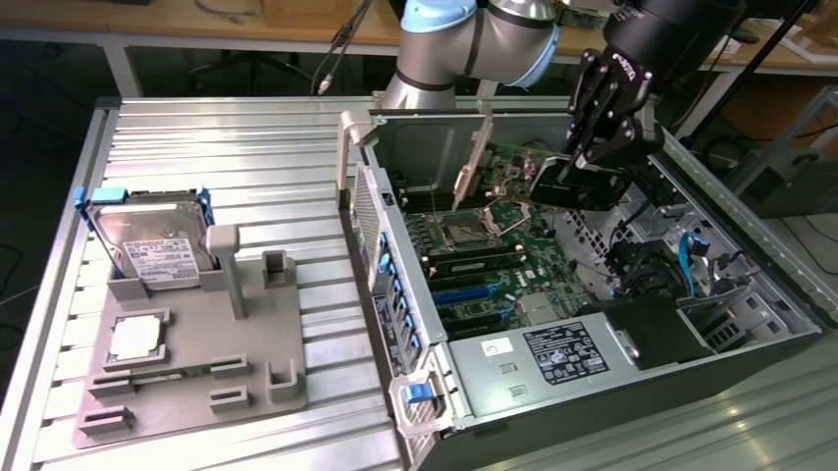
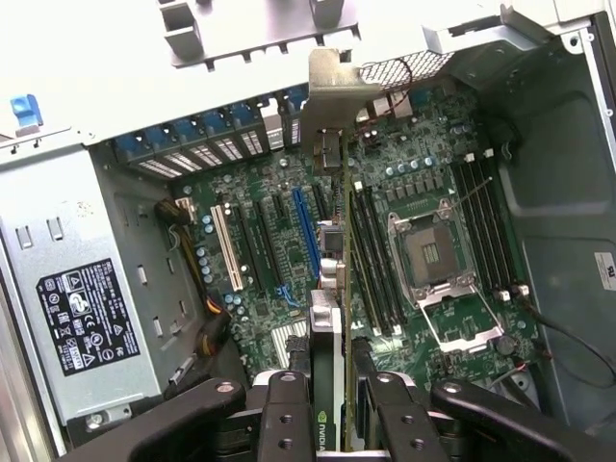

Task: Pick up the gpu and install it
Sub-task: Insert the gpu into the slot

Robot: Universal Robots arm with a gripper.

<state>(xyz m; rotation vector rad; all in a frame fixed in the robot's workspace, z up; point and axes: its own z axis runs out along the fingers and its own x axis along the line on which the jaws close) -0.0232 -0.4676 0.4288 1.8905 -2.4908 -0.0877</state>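
On the edge of the gpu (image 2: 332,342), right between the fingers (image 2: 287,414), a small green-and-white logo patch is seen, its lettering reading NVIDIA. A black label (image 2: 82,318) with white print and a row of approval marks is carried by the grey power supply (image 2: 58,221), which is set in the case (image 1: 759,245) well off to one side of the claw (image 2: 335,385); none of its text can be made out. A white label with dark print is borne by the hard drive (image 1: 147,243), stood in a grey fixture (image 1: 196,412) outside the case, far from the claw toward the exterior view's left; that print is likewise unreadable. The gpu is clamped by the claw, one finger pressed against each face of the card, and is held on edge over the motherboard (image 2: 269,241) inside the open case, reaching out ahead of the fingertips. It is seen as a thin green board with a black cooler block (image 1: 576,188) close under the fingers and a silver end bracket (image 2: 332,91) at the end farthest from the claw, by the case's slotted rear wall. Whether its lower edge touches a slot cannot be told. The open processor socket (image 2: 433,255) and long black memory slots are found just beside the card, a white slot (image 2: 231,248) and a blue slot (image 2: 306,226) on its other side.
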